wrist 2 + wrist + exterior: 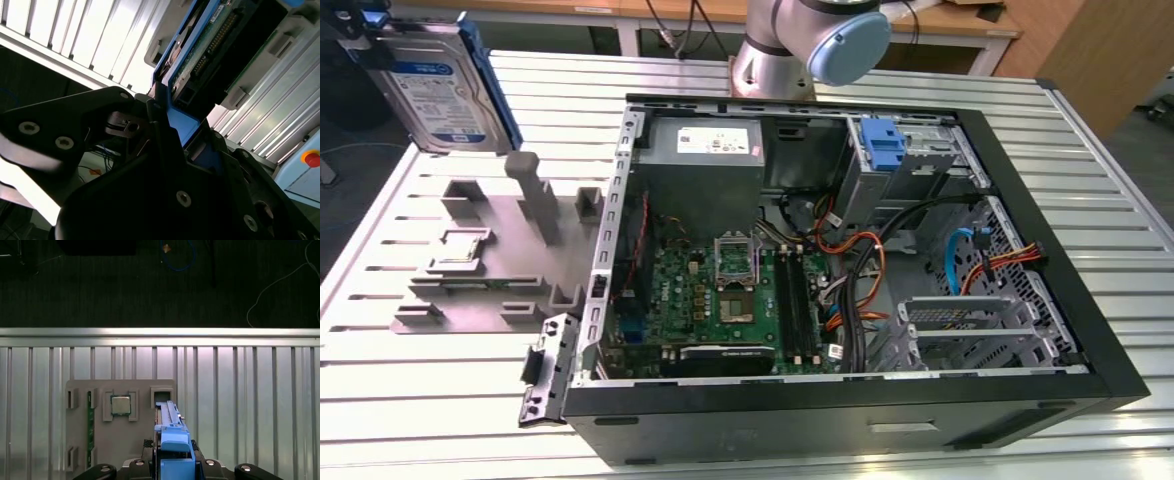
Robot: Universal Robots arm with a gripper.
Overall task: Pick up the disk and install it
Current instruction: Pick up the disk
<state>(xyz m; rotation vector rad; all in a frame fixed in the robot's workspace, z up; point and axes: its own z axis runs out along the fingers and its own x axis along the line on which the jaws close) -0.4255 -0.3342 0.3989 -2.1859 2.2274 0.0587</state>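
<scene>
The disk [443,95] was clear of the bench [440,420], held upright in the air with its labelled face showing in the exterior view. From the open computer case [854,400], you would have found it at about 10 o'clock, above the far end of the grey fixture [480,300].

**Task progress.** Judged from this, the pick-up was done and the installation was not. The disk was well apart from the case, and no part of it had entered a drive bay. A bare blue bracket [886,145] sat in the bay at the case's 1 o'clock corner, and a metal drive cage [974,330] stood at about 4 o'clock.

**End effector state.** In the second wrist view, the end effector [155,112] was pressed together on the disk's blue carrier, pinching its edge, and the circuit-board side [215,40] extended away from the fingers.

**Relative position.** In the first wrist view, the carrier [172,440] projected straight out from the end effector. The fixture lay beneath it, and a small square chip [120,405] was seated there beside it.
</scene>
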